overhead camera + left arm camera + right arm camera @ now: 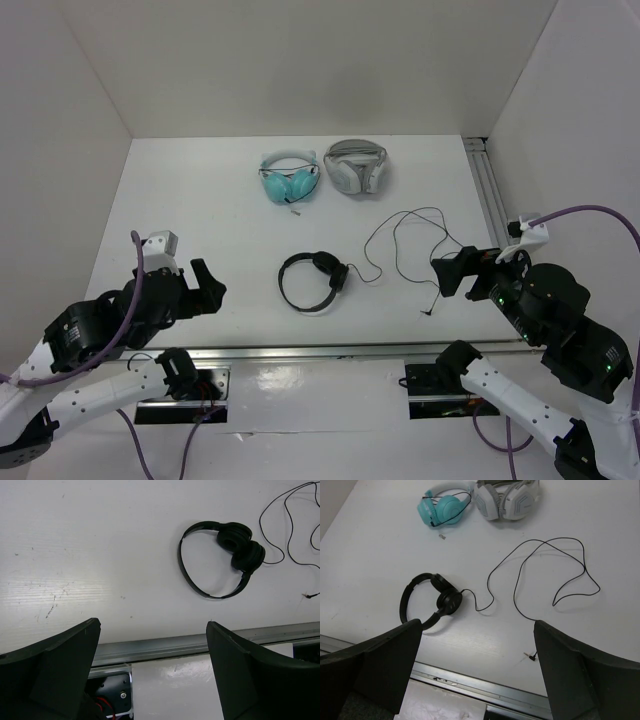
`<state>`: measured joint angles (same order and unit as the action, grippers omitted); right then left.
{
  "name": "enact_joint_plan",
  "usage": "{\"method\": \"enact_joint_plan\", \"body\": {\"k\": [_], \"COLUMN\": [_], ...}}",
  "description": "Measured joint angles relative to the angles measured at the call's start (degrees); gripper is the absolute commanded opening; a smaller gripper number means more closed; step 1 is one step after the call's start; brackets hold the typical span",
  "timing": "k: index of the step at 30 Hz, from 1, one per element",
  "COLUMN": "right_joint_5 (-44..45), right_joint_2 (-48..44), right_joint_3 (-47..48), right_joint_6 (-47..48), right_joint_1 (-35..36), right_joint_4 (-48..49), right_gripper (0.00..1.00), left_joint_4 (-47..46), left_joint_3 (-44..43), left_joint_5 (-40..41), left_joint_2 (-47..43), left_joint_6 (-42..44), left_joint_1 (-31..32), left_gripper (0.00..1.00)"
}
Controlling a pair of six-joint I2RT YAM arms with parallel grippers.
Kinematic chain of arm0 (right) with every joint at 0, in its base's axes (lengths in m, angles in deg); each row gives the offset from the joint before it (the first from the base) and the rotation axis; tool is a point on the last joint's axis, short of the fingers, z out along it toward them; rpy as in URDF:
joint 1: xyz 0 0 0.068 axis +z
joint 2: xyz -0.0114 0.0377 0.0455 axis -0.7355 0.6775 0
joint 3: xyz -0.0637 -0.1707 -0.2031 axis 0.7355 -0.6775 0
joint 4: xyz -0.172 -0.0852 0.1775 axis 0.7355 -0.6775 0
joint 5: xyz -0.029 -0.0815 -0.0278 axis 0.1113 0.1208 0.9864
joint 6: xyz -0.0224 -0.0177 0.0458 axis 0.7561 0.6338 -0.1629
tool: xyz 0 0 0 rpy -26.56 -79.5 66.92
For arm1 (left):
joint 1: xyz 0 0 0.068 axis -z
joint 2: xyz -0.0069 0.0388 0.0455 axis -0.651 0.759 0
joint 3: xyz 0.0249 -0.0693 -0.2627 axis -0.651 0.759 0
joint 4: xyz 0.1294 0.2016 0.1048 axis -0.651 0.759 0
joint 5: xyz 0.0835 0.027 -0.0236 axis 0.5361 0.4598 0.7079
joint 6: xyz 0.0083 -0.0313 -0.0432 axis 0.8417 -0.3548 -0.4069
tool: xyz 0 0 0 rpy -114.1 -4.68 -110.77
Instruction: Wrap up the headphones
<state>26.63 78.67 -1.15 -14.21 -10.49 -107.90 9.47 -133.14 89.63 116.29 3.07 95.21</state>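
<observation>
The black headphones [330,268] lie flat on the white table near the front middle, with the headband looped to the left. They also show in the left wrist view [235,537] and the right wrist view [449,601]. Their thin black cable [366,240] trails loosely to the right in wide loops [584,565] and ends in a plug [427,312] near the front rail. My left gripper [212,285] is open and empty, well left of the headphones [152,625]. My right gripper [447,275] is open and empty, just right of the cable loops [477,623].
Teal headphones [288,180] and white-grey headphones [356,167] lie side by side at the back middle. A metal rail [320,352] runs along the table's near edge and another [490,190] along the right side. White walls enclose the table.
</observation>
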Motion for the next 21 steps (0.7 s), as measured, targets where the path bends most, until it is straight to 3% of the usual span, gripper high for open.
{"method": "enact_joint_plan", "body": {"k": [21], "right_joint_5": [-2.6], "right_joint_2": [-2.1], "right_joint_3": [-2.3], "right_joint_6": [-1.3], "right_joint_1": [0.0], "right_joint_4": [2.6], "right_gripper": [1.00], "left_joint_4": [0.0], "left_joint_3": [0.0], "left_joint_5": [0.5], "left_joint_2": [-1.0], "left_joint_6": [0.1], "left_joint_1": [0.0], "left_gripper": [1.00]}}
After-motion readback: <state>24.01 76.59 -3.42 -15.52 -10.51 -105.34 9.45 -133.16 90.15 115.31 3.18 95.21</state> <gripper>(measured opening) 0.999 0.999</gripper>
